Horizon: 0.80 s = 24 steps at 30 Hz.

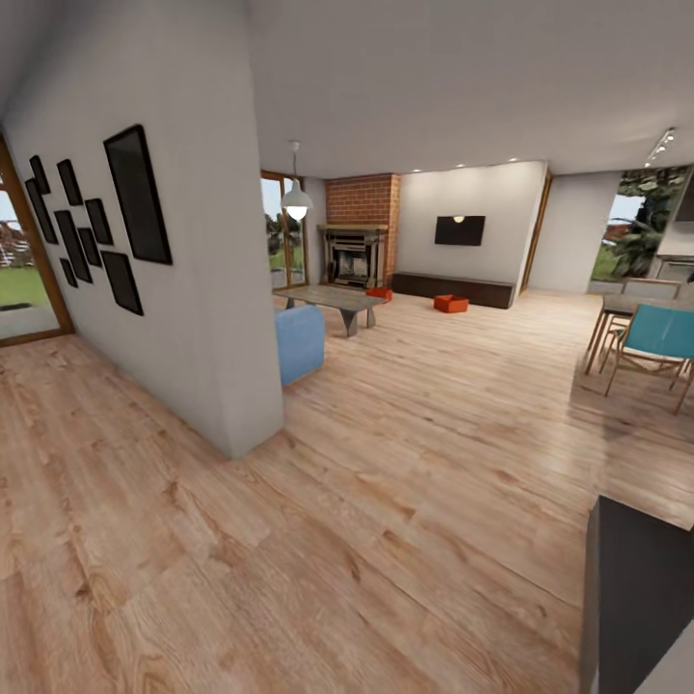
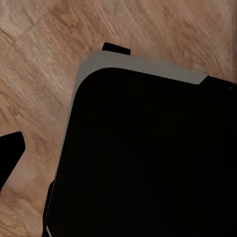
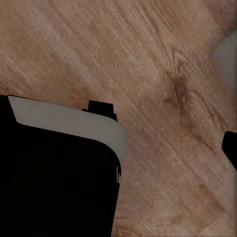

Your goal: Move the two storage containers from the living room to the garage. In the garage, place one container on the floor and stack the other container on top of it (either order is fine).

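Far across the living room, two orange-red storage containers stand on the light wood-plank floor (image 1: 405, 463). One container (image 1: 379, 293) sits by the brick fireplace (image 1: 355, 253), beside the low coffee table. The other container (image 1: 450, 304) lies in front of the long dark bench (image 1: 453, 287) under the wall TV. Both are several metres from me. In the left wrist view a single dark fingertip (image 2: 11, 150) shows over the wood floor beside my black base (image 2: 148, 158). The right wrist view has a dark fingertip (image 3: 231, 148) at its edge. The garage is out of view.
A white partition wall (image 1: 207, 289) with black frames juts out at the left, a blue armchair (image 1: 301, 342) behind its end. A grey coffee table (image 1: 337, 301) stands before the fireplace. Chairs and a dining table (image 1: 646, 337) stand at the right. A dark block (image 1: 636, 588) is close at lower right.
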### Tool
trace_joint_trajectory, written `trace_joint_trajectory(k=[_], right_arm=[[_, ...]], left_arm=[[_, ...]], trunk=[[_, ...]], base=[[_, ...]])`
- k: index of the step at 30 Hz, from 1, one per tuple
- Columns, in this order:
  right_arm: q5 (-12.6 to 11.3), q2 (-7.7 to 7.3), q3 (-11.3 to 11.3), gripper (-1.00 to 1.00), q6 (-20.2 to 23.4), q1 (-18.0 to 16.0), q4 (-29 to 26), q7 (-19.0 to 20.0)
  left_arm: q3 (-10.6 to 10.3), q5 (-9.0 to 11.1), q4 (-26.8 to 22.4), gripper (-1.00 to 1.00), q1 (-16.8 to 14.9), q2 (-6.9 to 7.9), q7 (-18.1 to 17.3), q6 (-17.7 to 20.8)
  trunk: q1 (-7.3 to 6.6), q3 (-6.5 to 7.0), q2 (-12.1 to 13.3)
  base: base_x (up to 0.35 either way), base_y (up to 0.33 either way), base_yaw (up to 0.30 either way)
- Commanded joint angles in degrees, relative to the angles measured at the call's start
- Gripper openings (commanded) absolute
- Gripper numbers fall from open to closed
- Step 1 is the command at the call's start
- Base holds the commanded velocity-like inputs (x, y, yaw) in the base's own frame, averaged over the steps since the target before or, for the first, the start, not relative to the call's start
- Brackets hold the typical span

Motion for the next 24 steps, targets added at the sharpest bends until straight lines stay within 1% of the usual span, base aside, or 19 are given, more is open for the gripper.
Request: trace_joint_trajectory(k=[1, 24], right_arm=[[0.6, 0.01, 0.3, 1.00, -0.2, -0.1, 0.2, -0.4], [0.4, 0.00, 0.0, 1.00, -0.3, -0.1, 0.1, -0.4]], left_arm=[[0.1, 0.2, -0.1, 1.00, 0.0, -0.01, 0.0, -0.1], [0.1, 0.2, -0.1, 1.00, 0.0, -0.01, 0.0, -0.1]], trunk=[[0.03, -0.05, 0.0], [0.03, -0.05, 0.0]], base=[[0.322, 0.000, 0.000], [0.322, 0.000, 0.000]])
